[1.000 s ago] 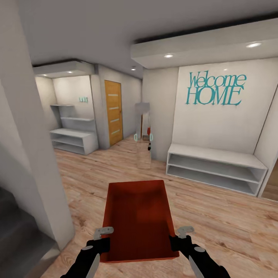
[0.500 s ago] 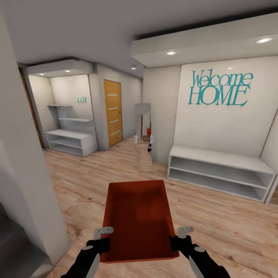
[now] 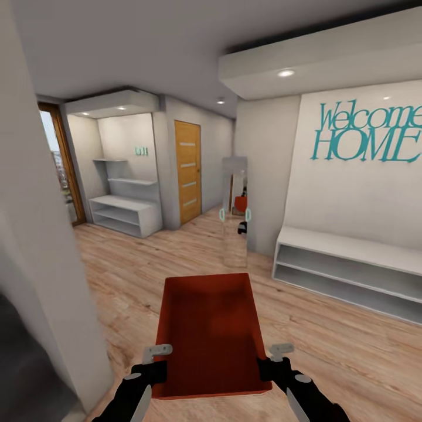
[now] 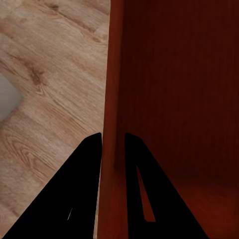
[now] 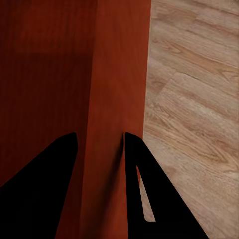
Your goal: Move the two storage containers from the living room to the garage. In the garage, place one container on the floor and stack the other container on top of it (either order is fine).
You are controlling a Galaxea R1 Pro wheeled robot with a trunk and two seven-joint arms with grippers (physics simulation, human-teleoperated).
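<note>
One storage container [image 3: 211, 334] is held up in front of the robot over wood floor [image 3: 328, 340]: left gripper [image 3: 153, 364] & right gripper [image 3: 275, 363] each clamped on a side wall. Garage not reached; placing & stacking are left, 2nd bin incl.

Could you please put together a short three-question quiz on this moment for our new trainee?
1. True or false: the storage container is held by both pincers at once.
2. What sort of floor is under the robot: A) dark concrete, B) light wood planks, C) carpet?
3. Fill in: the teal lettering on the wall reads "Welcome ____".

Key:
1. True: the left pincer grips one side wall and the right pincer grips the opposite one.
2. B.
3. HOME.
</note>
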